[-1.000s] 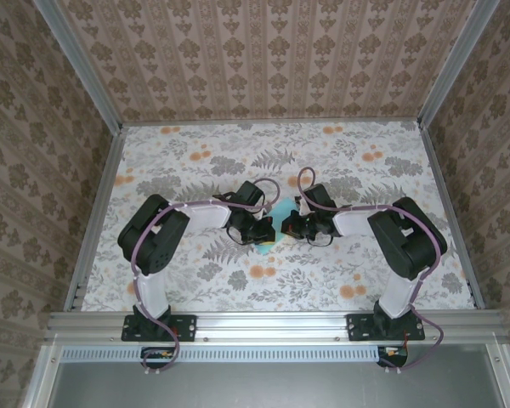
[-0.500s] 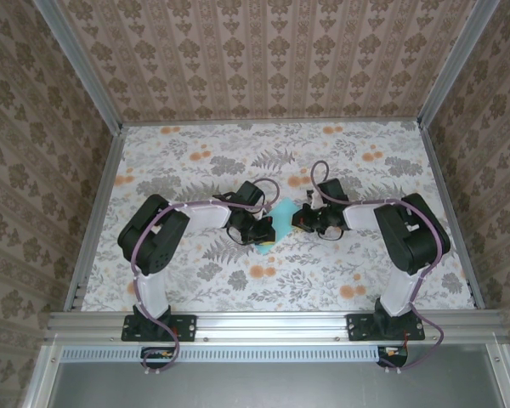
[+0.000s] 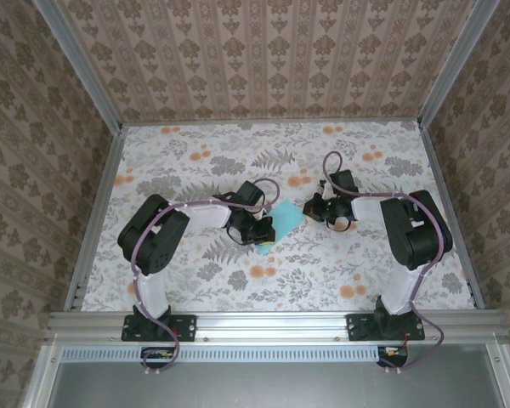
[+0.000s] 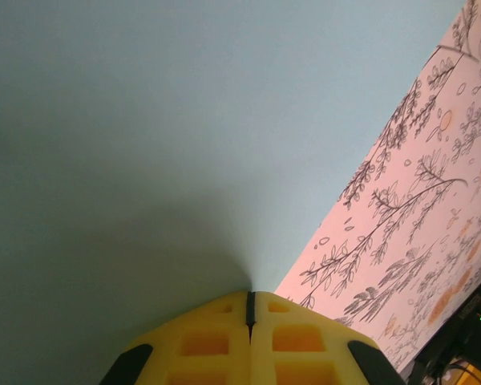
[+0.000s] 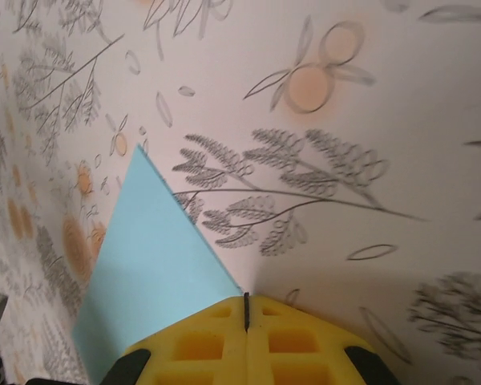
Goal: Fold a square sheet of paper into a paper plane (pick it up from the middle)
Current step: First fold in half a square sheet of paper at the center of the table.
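Nearest, along the aluminium rail (image 3: 272, 323): 2 arm bases, both arms bent inward over the floral counter (image 3: 195, 161).

Left of centre, the left tool (image 3: 262, 231): closed, holding nothing, tips down on the near-left part of the square sheet of paper (image 3: 287, 212). From the left wrist, its yellow fingers (image 4: 208, 341) pressed flat together with only a thin dark seam between them, the tool (image 4: 251, 309) set right at the teal sheet (image 4: 144, 144), which spreads across most of that view; a strip of patterned counter (image 4: 409, 233) along the right side.

Just beyond, the sheet itself: flat on the counter near the middle, turned like a diamond, lying between the 2 tools.

At its right corner, the right tool (image 3: 313, 206): closed too, empty. From the right wrist, yellow fingers (image 5: 293, 341) shut on a thin seam, the tool (image 5: 246, 311) just beside the sheet's nearest corner (image 5: 148, 265); touching or not, cannot tell. Bare counter (image 5: 345, 120) with leaf and orange-blossom print ahead and to the right.

Farthest back: more open counter, then wallpapered walls (image 3: 263, 59) on 3 sides.
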Action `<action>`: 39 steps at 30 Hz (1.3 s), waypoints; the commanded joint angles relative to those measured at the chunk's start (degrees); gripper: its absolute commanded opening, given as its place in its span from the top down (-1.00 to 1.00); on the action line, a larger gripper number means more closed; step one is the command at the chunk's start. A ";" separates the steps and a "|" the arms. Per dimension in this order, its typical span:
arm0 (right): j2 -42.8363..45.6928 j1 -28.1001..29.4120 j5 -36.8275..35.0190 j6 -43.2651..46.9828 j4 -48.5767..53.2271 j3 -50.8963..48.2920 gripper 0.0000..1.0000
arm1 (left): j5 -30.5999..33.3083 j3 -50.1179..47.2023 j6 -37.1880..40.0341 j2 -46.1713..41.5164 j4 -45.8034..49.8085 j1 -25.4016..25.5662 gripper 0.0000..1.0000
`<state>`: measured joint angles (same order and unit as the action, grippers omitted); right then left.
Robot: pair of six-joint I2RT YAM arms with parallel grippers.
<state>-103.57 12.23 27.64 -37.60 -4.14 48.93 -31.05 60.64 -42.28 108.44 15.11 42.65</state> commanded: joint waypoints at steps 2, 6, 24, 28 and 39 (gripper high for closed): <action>6.64 -0.39 -3.06 0.15 1.36 -1.21 1.00 | 6.62 2.30 10.62 3.61 15.27 -0.59 1.00; 8.81 1.78 -2.37 -1.03 0.98 -3.49 1.00 | 10.06 6.37 23.07 4.02 22.55 -1.42 1.00; -0.55 12.47 -3.30 -9.82 -3.15 -3.01 1.00 | 9.65 9.01 30.83 1.79 24.14 -4.60 1.00; -0.94 12.59 -4.49 -11.83 -4.09 -4.62 1.00 | 8.77 7.97 25.06 -1.10 19.87 -4.59 1.00; 4.62 15.19 -12.90 -21.39 -5.80 -11.56 1.00 | 14.80 -2.01 -4.65 -8.22 -4.47 1.35 1.00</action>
<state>-99.83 26.72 21.02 -54.57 -13.74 40.75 -19.11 61.30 -35.40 100.97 20.47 41.95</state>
